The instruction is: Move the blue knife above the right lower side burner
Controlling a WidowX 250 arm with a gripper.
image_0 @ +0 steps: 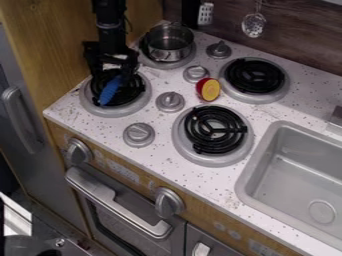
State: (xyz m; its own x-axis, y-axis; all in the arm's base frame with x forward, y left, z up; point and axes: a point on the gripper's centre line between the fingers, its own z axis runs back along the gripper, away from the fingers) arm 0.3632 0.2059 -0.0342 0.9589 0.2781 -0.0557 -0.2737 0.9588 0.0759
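Note:
My black gripper [112, 69] hangs at the upper left, over the left lower burner [144, 104]. Directly below it, the blue knife [110, 90] lies or hangs at a slant over that burner's black coil; whether it is held cannot be made out. Further right along the front is the right lower burner [179, 145], a black coil in a silver ring with nothing on it.
A metal pot [168, 44] stands on the left rear burner. Between the burners are several silver knobs [170, 101] and a red and yellow piece of toy food [210, 90], near the right rear burner [286, 82]. A sink [244, 187] is at the right.

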